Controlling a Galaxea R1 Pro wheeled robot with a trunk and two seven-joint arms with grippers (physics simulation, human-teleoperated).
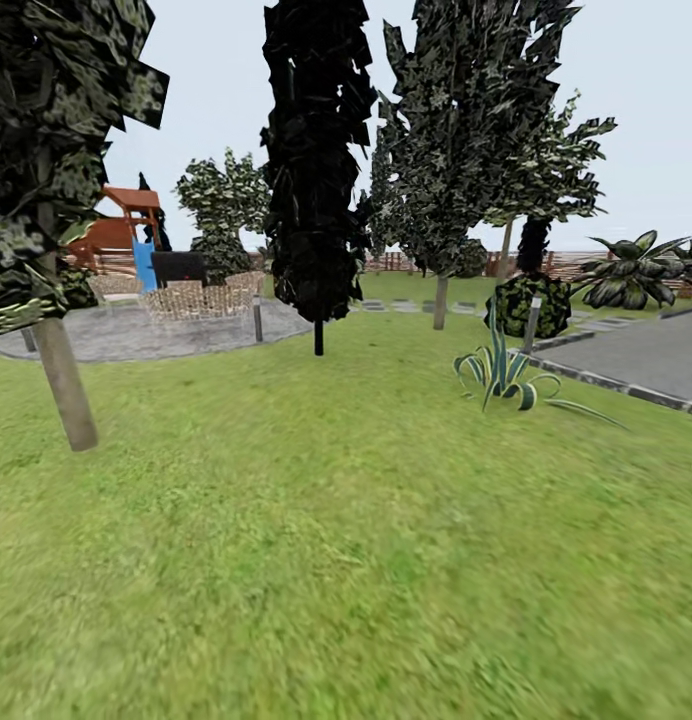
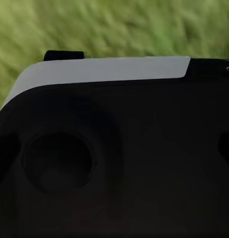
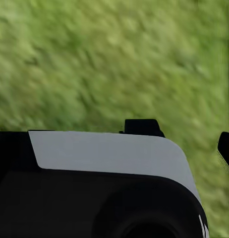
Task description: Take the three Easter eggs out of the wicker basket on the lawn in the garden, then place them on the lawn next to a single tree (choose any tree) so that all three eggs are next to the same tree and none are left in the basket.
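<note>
Looking out over the lawn, we see bright green, mottled grass spreading from the foreground to a grey paved circle at the back left and a grey path with a stone kerb at the right. At the near left stands a tree with a slim, pale trunk, leaning slightly, under dark blocky leaves flecked yellow-green. Farther back, a narrow black conifer rises near the middle, and another pale-trunked tree stands just right of it. A striped spiky plant grows on the grass near the path. Beyond the paved circle and its wicker chairs we make out a red-roofed play structure, with a brown slatted fence far behind. From our wrist cameras we see blurred grass past a black and white part of our own body; small black tips show at its edge, but we cannot tell whether either claw is apart or together.
</note>
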